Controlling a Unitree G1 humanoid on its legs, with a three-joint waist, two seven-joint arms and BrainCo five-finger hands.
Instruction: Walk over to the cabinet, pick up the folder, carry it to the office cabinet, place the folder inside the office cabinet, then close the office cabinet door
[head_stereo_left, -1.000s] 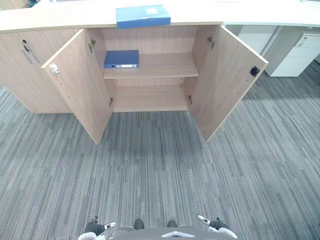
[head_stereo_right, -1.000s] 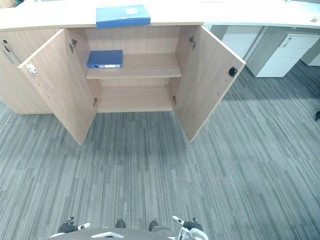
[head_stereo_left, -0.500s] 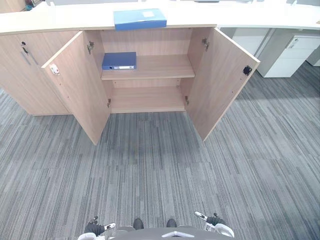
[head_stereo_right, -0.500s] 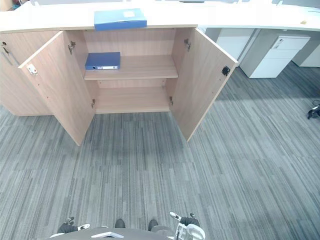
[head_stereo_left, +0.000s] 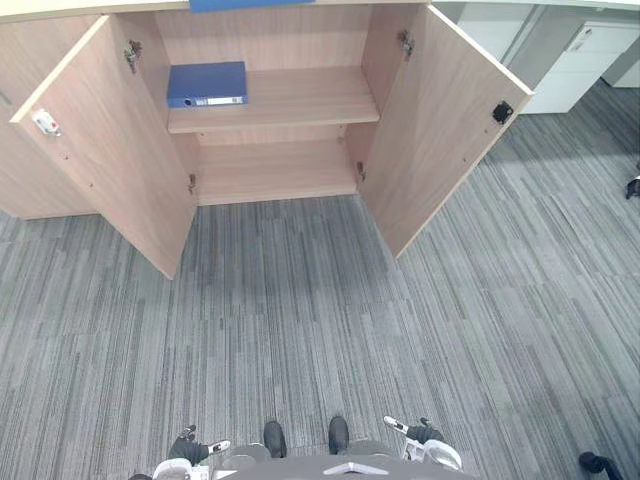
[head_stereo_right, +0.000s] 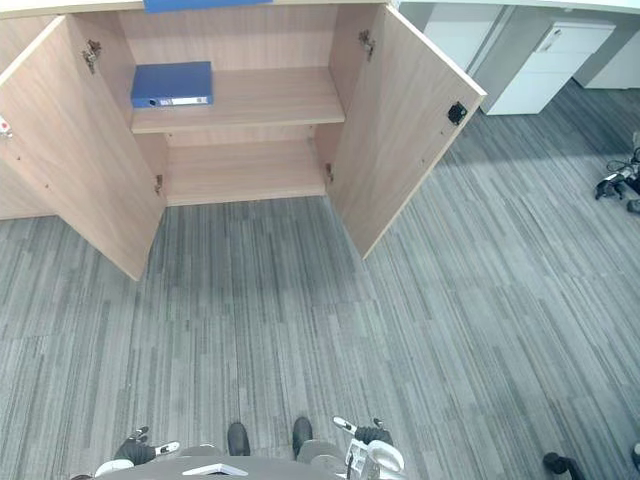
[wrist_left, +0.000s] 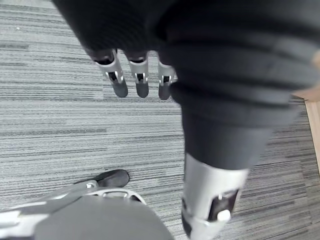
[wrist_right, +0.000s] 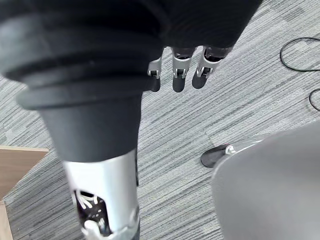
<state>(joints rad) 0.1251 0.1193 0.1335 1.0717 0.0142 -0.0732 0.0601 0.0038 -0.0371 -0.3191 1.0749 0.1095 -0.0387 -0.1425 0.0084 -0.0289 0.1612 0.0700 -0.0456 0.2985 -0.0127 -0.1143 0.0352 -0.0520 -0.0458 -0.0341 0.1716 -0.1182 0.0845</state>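
Left eye view: I face the open cabinet (head_stereo_left: 300, 97), well ahead of both hands, doors swung wide for loading. A blue folder (head_stereo_left: 250, 4) lies on top, a binder (head_stereo_left: 207, 84) on the shelf. Left hand (wrist_left: 140, 75) and right hand (wrist_right: 178, 75) hang slack, empty.

This is an office. The floor is grey striped carpet tile (head_stereo_left: 300, 330). A low light-wood laminate cabinet (head_stereo_left: 275, 35) stands with both doors open, exposing two shelves. A dark blue lever-arch folder (head_stereo_left: 207, 84) lies flat on the upper shelf (head_stereo_left: 310, 95). A white drawer unit (head_stereo_left: 580, 65) stands beyond the cabinet's right door (head_stereo_left: 440, 120).
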